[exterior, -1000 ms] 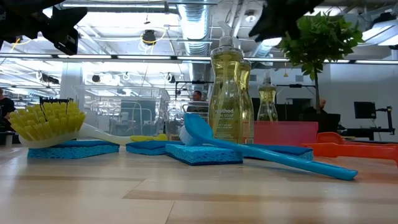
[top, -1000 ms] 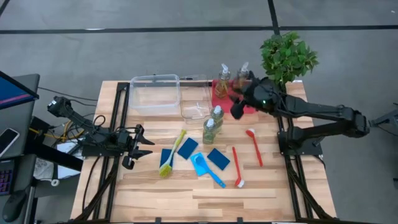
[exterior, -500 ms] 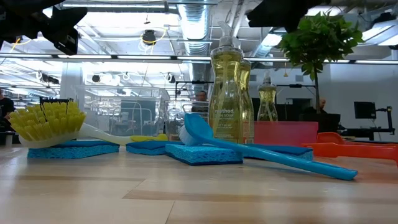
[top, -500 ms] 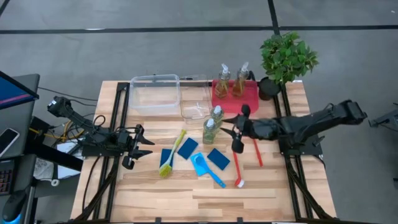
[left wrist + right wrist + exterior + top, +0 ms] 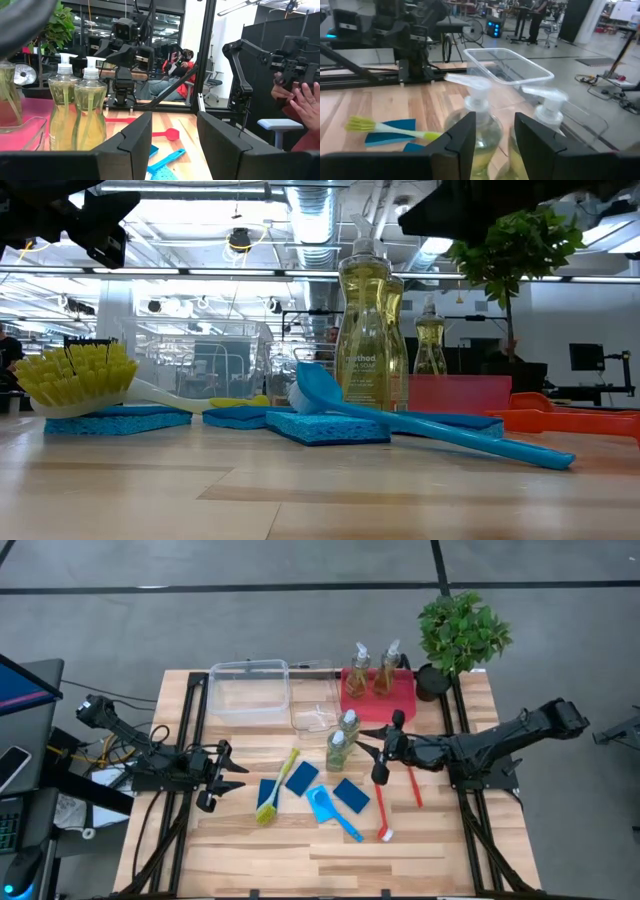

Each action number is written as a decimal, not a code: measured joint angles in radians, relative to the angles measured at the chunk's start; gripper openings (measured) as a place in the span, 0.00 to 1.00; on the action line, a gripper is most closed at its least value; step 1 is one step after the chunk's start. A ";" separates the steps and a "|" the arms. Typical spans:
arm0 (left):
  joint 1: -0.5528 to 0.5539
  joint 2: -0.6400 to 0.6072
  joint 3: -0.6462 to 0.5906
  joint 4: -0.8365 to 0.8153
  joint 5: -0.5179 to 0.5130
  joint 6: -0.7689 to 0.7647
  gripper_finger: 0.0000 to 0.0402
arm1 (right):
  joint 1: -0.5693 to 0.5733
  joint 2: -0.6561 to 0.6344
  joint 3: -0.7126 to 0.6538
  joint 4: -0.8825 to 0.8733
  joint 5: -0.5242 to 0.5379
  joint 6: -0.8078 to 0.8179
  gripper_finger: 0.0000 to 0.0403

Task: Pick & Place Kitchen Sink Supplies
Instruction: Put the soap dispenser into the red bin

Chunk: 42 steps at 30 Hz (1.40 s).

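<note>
Two clear pump bottles of yellow-green liquid (image 5: 342, 738) stand upright on the table's middle; two more (image 5: 372, 668) stand on the red tray (image 5: 400, 700). Blue sponges (image 5: 302, 777), a green-handled brush (image 5: 279, 785), a blue brush (image 5: 334, 812) and two red brushes (image 5: 381, 804) lie on the wood near them. My right gripper (image 5: 385, 748) is open and empty, just right of the two middle bottles, pointing level at them; they show close ahead in its wrist view (image 5: 475, 125). My left gripper (image 5: 222, 777) is open and empty at the table's left.
Two clear plastic bins (image 5: 250, 690) stand at the far middle, the smaller one (image 5: 315, 718) right behind the middle bottles. A potted green plant (image 5: 460, 632) stands at the far right corner. Bare wood lies along the near edge. A person's hand (image 5: 305, 97) shows beyond the table.
My right gripper has come from above the red tray toward the table's near edge and down. It has levelled out to point toward the table's left, and now stands beside the two middle bottles. Nothing on the table has moved.
</note>
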 joint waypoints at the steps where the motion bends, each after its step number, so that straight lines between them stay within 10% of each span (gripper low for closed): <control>1: 0.000 0.000 0.000 0.000 0.000 0.000 0.39 | -0.007 0.000 -0.004 -0.001 0.000 0.008 0.31; 24: 0.000 0.000 0.000 0.000 0.000 0.000 0.39 | -0.201 0.055 -0.004 0.051 -0.151 0.053 0.57; 42: 0.000 0.000 0.000 0.000 0.000 0.000 0.39 | -0.288 0.179 -0.003 0.177 -0.162 0.042 0.56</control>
